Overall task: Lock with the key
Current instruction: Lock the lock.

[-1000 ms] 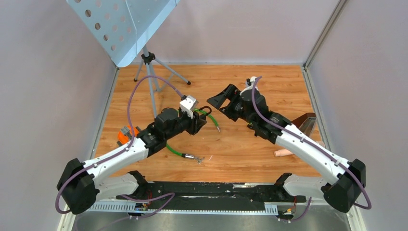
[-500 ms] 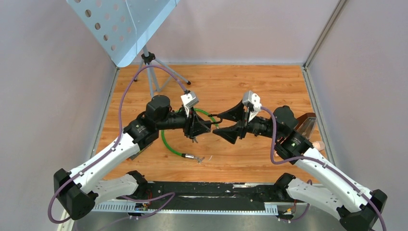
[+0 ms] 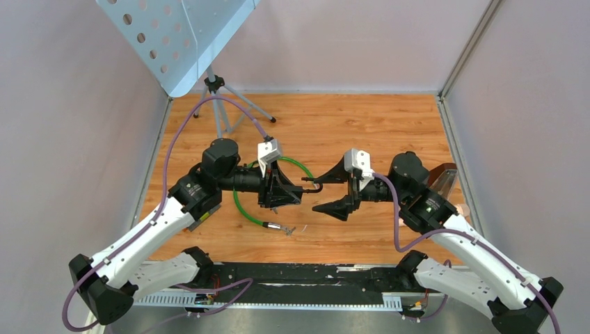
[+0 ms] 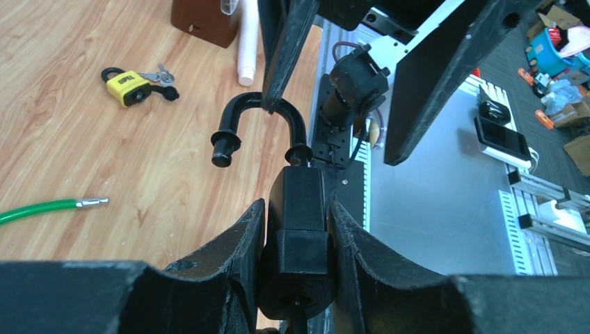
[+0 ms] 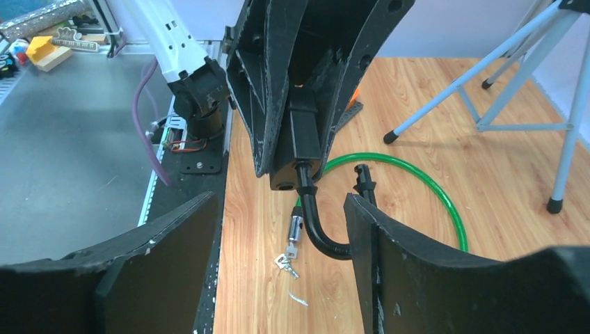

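My left gripper (image 3: 291, 192) is shut on the body of a black padlock (image 4: 300, 209), held above the table. Its open shackle (image 4: 262, 115) points at the right arm. My right gripper (image 3: 332, 191) faces it, open wide. One right finger (image 5: 393, 257) lies against the bend of the shackle (image 5: 321, 235), and the other finger (image 5: 160, 261) stands well apart. A small bunch of keys (image 5: 286, 262) lies on the table below, at the metal end of a green cable (image 5: 424, 184). Another bunch of keys (image 4: 158, 73) lies by a yellow padlock (image 4: 127, 85).
A tripod (image 3: 221, 104) carrying a perforated metal plate (image 3: 174, 35) stands at the back left. A brown block (image 3: 442, 177) sits by the right wall, with a pale cylinder (image 4: 247, 42) next to it. Grey walls close in three sides of the table.
Both grippers moved toward the front of the table. The left lifted and turned the padlock toward the right gripper, which turned to face it and now brackets the shackle.
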You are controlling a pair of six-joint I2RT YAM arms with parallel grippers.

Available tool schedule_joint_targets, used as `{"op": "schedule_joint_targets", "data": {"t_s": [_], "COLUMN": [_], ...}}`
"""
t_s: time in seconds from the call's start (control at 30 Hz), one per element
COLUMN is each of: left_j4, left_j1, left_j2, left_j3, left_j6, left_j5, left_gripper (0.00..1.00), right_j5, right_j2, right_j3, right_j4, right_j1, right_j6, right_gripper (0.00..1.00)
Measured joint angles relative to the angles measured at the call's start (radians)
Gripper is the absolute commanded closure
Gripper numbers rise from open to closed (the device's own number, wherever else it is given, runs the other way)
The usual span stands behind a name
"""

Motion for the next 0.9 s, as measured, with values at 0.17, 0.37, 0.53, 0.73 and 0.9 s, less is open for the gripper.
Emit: {"op": "schedule_joint_targets", "data": {"t_s": [0.17, 0.37, 0.53, 0.73, 0.9], "left_j4": [0.004, 0.013, 0.029, 0.068, 0.081], "left_j1": [0.0, 0.0, 0.0, 0.002, 0.008], "left_j2": [-0.011, -0.013, -0.029, -0.066, -0.069], "left_j3": [0.003, 0.005, 0.005, -0.007, -0.007], "left_j6": [-0.003, -0.014, -0.018, -0.005, 0.009], "left_j5": [0.027, 0.047, 0.043, 0.023, -0.001], "left_gripper": [1.0, 1.0, 1.0, 1.0, 1.0], "right_j5": [-0.024, -0.021, 0.0, -0.003, 0.019], "right_j2": [0.024, 0.041, 0.041, 0.09, 0.135], "right_j3": [0.004, 0.004, 0.004, 0.045, 0.069], "right_j4": [-0.033, -0.05, -0.049, -0.05, -0.048], "right_j1": [0.0, 0.0, 0.0, 0.0, -0.005], "right_j6": [-0.024, -0.03, 0.023, 0.206, 0.36], "right_gripper": [0.36, 0.53, 0.8, 0.87, 0.52]}}
